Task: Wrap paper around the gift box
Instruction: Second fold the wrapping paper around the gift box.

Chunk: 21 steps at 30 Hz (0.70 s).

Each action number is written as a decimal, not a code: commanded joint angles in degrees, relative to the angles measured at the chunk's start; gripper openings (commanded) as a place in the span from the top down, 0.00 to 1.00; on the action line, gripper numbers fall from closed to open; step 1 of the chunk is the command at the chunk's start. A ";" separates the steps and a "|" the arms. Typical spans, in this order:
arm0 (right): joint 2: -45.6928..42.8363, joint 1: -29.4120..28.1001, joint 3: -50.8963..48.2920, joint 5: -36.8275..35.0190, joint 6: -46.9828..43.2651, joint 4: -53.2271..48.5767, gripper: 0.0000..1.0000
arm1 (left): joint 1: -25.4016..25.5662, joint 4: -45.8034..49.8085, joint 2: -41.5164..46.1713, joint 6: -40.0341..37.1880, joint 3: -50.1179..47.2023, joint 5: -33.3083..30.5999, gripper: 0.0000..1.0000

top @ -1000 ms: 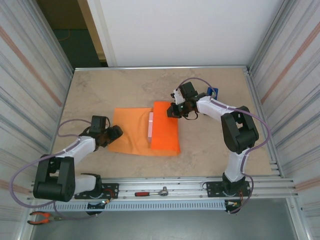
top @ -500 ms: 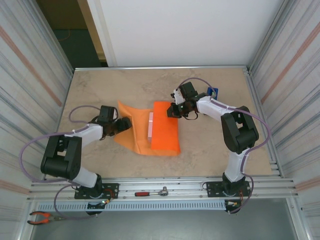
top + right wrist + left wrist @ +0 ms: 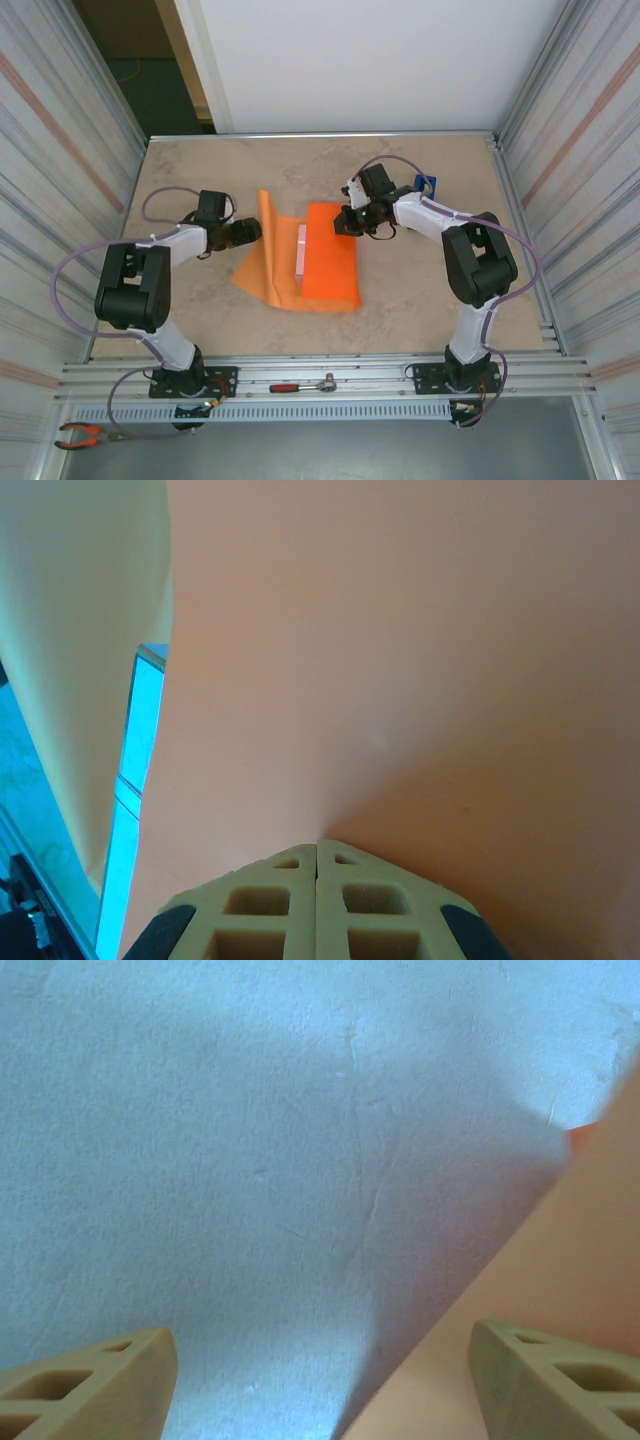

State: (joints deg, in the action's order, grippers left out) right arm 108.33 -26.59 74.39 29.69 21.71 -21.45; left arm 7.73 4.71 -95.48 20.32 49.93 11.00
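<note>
Where a beige, stone-patterned table (image 3: 420,290) sits inside a narrow booth, ribbed metal panels (image 3: 60,150) close off the left and right sides. A plain white wall (image 3: 370,60) stands at the back, and a dark doorway (image 3: 140,70) shows at the far left corner.

Near the middle of the table lies the paper (image 3: 330,265), a bright orange sheet. Its right part is folded flat over the gift box (image 3: 301,252), which shows as a thin pale pink strip along the fold's left edge. The sheet's left part is creased and stands up as a flap, with the rest spreading onto the table.

The left gripper (image 3: 250,231) is just beside that raised flap. Its wrist view shows the tan fingers (image 3: 100,1380) spread wide with nothing clamped, bare table between them and the paper edge close to the right one.

The right gripper (image 3: 342,222) rests on the far end of the folded panel. Its fingertips are pressed together, and their tips touch the orange surface.

A small blue tape dispenser (image 3: 426,184) stands behind the right arm. On the metal rail at the near edge lie a red-handled ratchet (image 3: 300,385) and red-handled pliers (image 3: 80,435).
</note>
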 commanded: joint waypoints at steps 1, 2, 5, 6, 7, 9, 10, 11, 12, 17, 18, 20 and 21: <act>3.18 -0.13 -2.85 -3.89 -1.85 -3.61 1.00 | -1.84 -5.22 1.61 -1.47 -1.15 3.88 0.22; 3.20 -0.28 -2.84 -3.85 -1.85 -3.56 1.00 | -2.34 -6.52 2.01 -1.18 -1.77 5.12 0.22; 3.25 -0.22 -2.78 -3.94 -1.86 -3.51 1.00 | -4.36 -11.57 3.33 0.89 -3.84 9.90 0.22; 3.31 -0.32 -2.68 -3.93 -1.77 -3.51 1.00 | -5.02 -13.57 3.61 1.83 -4.49 11.56 0.21; 3.42 -0.31 -2.66 -3.85 -1.81 -3.52 1.00 | -5.67 -15.31 3.64 2.88 -4.95 13.29 0.21; 3.59 -0.39 -2.58 -3.92 -1.77 -3.51 1.00 | -6.38 -17.82 3.42 4.37 -5.65 16.10 0.21; 3.72 -0.48 -2.58 -3.88 -1.77 -3.51 1.00 | -6.49 -19.03 3.37 5.04 -5.98 16.90 0.21; 3.73 -0.53 -2.58 -3.96 -1.76 -3.52 1.00 | -6.66 -20.88 3.37 5.77 -6.60 17.94 0.21; 3.76 -0.57 -2.60 -3.99 -1.76 -3.51 1.00 | -6.76 -22.90 3.28 6.63 -7.29 18.92 0.21; 3.77 -0.68 -2.77 -3.99 -1.76 -3.44 1.00 | -7.93 -32.30 1.88 12.55 -9.68 23.25 0.20; 3.73 -0.66 -2.84 -4.02 -1.76 -3.47 1.00 | -7.99 -33.02 1.54 12.93 -9.59 24.12 0.20; 3.69 -0.66 -2.76 -3.86 -1.76 -3.42 1.00 | -7.99 -35.17 1.18 13.54 -10.11 25.26 0.20; 3.71 -0.66 -2.76 -3.89 -1.76 -3.42 1.00 | -7.98 -35.93 1.10 13.90 -10.33 25.82 0.20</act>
State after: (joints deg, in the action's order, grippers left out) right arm 108.36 -26.61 74.35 29.69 21.71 -21.43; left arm 0.30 -24.67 -93.95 31.48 40.49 32.38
